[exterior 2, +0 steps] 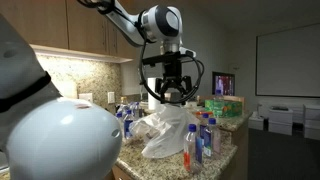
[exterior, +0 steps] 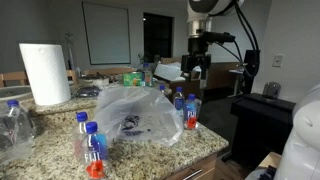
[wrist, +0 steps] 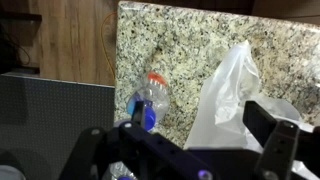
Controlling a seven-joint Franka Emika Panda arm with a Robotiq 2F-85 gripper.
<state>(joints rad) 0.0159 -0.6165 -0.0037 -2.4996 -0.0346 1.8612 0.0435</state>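
The gripper (exterior 2: 167,97) hangs open and empty (fingers spread wide) above the crumpled translucent white plastic bag (exterior 2: 165,130). The bag lies on the speckled granite tabletop (wrist: 180,40), with clear blue-capped water bottles (exterior: 92,148) beside it.

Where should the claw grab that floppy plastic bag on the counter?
Probably at the raised, crumpled top of the plastic bag, coming straight down from above. The loose film bunches there into a fold that the open gripper could pinch, while water bottles crowd its sides.
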